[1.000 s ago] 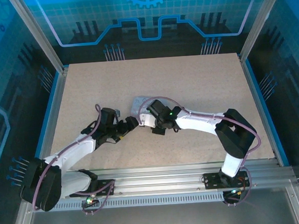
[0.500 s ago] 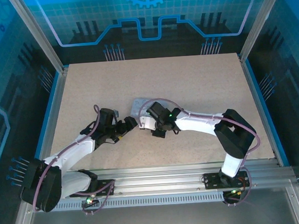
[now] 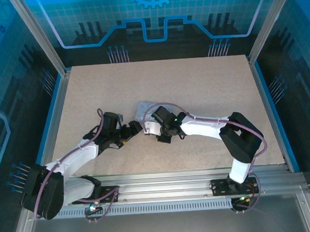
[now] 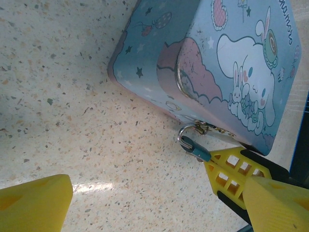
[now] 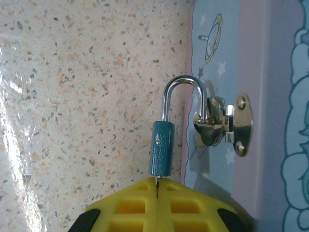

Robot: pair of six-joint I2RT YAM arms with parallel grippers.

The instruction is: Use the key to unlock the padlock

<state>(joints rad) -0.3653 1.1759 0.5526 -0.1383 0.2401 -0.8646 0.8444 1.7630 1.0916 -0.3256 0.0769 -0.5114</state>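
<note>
**Key at the padlock's base, right jaws in line with the lock**

I am looking at a pale blue cartoon tin [image 4: 145, 63] lying on the speckled table [image 3: 195, 82], with both arms meeting at its near side. The padlock [image 5: 161, 147] is small, with a teal barrel body and a silver shackle [image 5: 166, 104]. The shackle is hooked through the silver hasp [image 5: 231, 123] on the tin's side wall. It has released.

The right gripper [image 5: 158, 193] has its jaws pressed together on the key [image 5: 157, 181], a thin dark sliver showing between the yellow tips. The sliver runs straight into the bottom end of the lock body. I cannot see how deep it sits.

From the right wrist camera the lock lies directly ahead of the jaws, just beyond the tips. Its long axis carries on the line of the key and fingers. I judge the turn is already done, since the shackle has swung out of the lock body.

The left gripper [image 4: 157, 183] has its jaws wide apart and holds nothing. In its camera the padlock sits ahead and a little right of the gap, near but apart. The right arm is the nearer one. The left could steady the lock body.
</note>
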